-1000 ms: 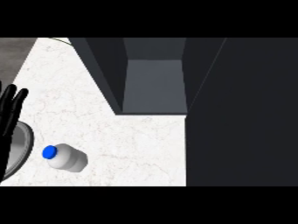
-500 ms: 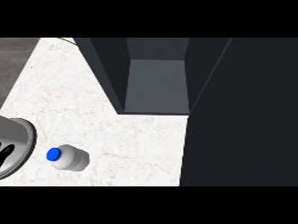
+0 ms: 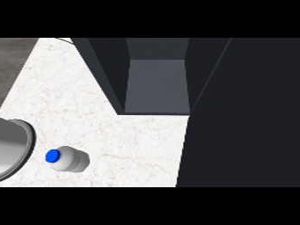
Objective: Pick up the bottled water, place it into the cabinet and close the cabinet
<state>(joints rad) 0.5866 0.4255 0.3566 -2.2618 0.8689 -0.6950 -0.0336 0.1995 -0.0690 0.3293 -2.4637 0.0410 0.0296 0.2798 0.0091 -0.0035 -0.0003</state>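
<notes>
The work surface is a white marble-patterned counter top (image 3: 113,132) with faint grey veining. It fills the middle of the head view. Past the counter top's left edge lies a strip of dark grey floor (image 3: 3,74), mottled in texture, widest at the upper left.

The dark grey open cabinet (image 3: 155,88) stands on the counter top toward the far side. Its interior shows a paler grey inner floor panel, framed by darker side walls. The opening faces the near side in this view, and nothing can be seen inside it. To the right of the cabinet opening, a large dark panel (image 3: 250,123) covers the whole right part of the view and runs down to the near edge; whether this is the cabinet door or its side cannot be told.

The small clear water bottle with a blue cap (image 3: 67,159) stands on the counter top, well apart from the cabinet, near-left of its opening. The bottle is seen from above, cap toward the left, and appears upright or slightly tilted.

Just left of the bottle, a grey cylindrical object stands at the left edge. Its rounded rim lies close beside the bottle without touching it. Neither hand appears, so finger state cannot be told.
</notes>
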